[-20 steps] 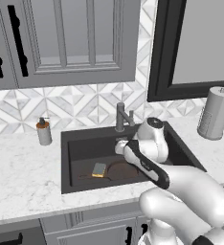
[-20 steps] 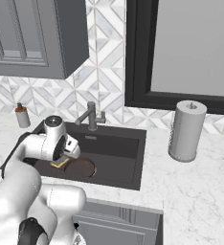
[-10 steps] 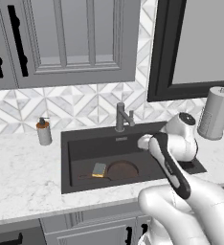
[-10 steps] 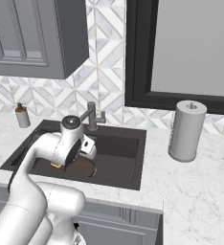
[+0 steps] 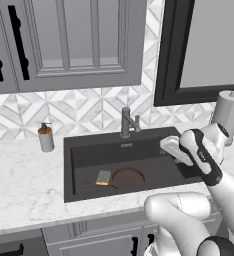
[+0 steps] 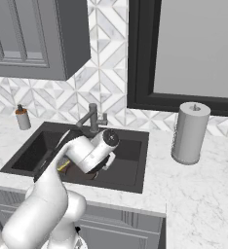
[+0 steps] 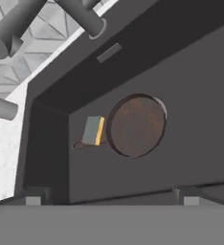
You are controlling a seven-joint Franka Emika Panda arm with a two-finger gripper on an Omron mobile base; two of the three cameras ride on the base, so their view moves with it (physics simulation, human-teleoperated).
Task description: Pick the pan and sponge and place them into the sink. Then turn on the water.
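Note:
The dark brown pan (image 5: 128, 177) lies flat on the floor of the dark grey sink (image 5: 69, 167), its thin handle pointing left. The yellow, green-topped sponge (image 5: 103, 177) rests by the pan's left rim, over the handle. My gripper (image 5: 165, 146) hangs above the right part of the basin, just right of the grey faucet (image 5: 126, 122). In the hand view the fingertips (image 7: 32, 200) stand wide apart and open, holding nothing, with the pan (image 7: 135, 125) and sponge (image 7: 93, 130) well below and the faucet spout (image 7: 83, 16) above. No water runs from the spout.
A soap dispenser (image 5: 46, 137) stands on the marble counter left of the sink. A paper towel roll (image 6: 189, 132) stands to its right. Grey cabinets hang above, and a dark-framed window sits behind the sink's right side.
The arm has swung right across the sink and lifted away from the pan and sponge, which stay where they lay. The jaws remain open.

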